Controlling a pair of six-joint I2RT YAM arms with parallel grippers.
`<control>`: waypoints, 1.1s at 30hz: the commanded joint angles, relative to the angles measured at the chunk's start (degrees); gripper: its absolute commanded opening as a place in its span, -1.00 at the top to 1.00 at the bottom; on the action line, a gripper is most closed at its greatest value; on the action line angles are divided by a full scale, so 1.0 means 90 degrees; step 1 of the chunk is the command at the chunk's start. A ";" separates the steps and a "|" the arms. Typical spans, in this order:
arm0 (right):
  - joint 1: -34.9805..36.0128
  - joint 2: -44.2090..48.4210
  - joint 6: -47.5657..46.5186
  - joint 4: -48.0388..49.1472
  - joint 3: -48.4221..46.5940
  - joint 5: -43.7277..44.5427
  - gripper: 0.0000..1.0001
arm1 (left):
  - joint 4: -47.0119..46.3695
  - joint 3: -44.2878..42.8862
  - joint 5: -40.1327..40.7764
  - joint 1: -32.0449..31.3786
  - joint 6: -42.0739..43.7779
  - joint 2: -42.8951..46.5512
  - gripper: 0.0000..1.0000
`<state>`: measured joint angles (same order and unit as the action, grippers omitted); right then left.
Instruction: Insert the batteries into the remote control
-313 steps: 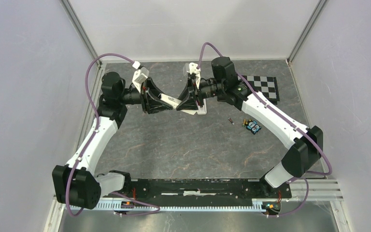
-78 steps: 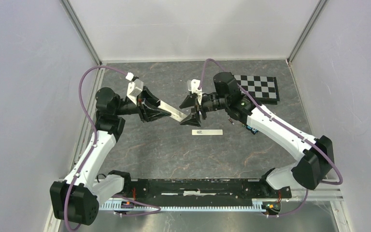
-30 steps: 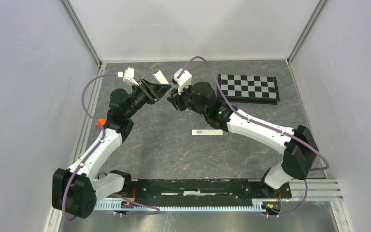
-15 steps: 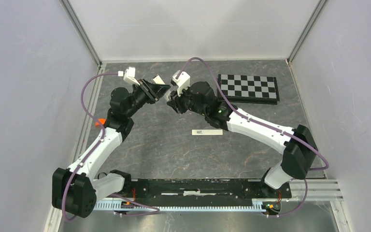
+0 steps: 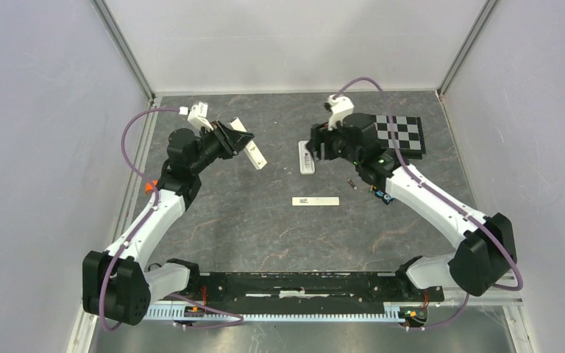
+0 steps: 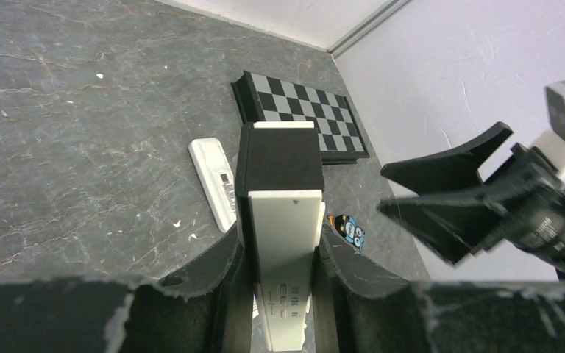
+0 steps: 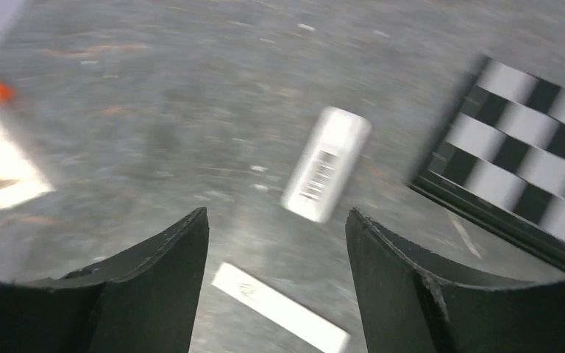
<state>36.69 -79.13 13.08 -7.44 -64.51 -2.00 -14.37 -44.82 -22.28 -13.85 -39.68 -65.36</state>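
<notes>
The left gripper (image 6: 281,279) clamps the remote (image 6: 283,220) a little left of mid-table, its dark battery recess turned up, apparently ready for loading. The right gripper (image 7: 276,243), spread wide and empty, hovers by what looks like a white cover (image 5: 306,157); a battery (image 5: 351,184) lies nearer, right.

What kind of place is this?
Probably a robot test booth in a lab: pale walls box in a dark table, two robot arms are bolted at its edge, and a checkerboard lies on it.
</notes>
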 commanded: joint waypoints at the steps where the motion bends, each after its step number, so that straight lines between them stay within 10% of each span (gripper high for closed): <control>1: -0.0614 0.0130 0.0094 -0.1189 0.0433 0.1467 -0.41 | -0.0316 0.0037 -0.0428 0.0093 0.0382 -0.0006 0.96; 12: -0.1748 -0.0809 0.0068 -0.2388 0.0912 0.2432 -0.22 | -0.1219 0.0077 -0.2369 0.0098 0.0724 -0.0182 0.89; 33: -0.2202 -0.1665 0.0047 -0.0994 0.1041 0.1295 0.52 | -0.1525 0.0141 -0.2406 0.0093 0.0594 -0.0253 0.83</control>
<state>16.86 -91.66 12.27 -19.84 -52.53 8.08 -24.62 -43.20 -42.68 -12.99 -35.70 -67.79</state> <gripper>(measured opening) 0.271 0.352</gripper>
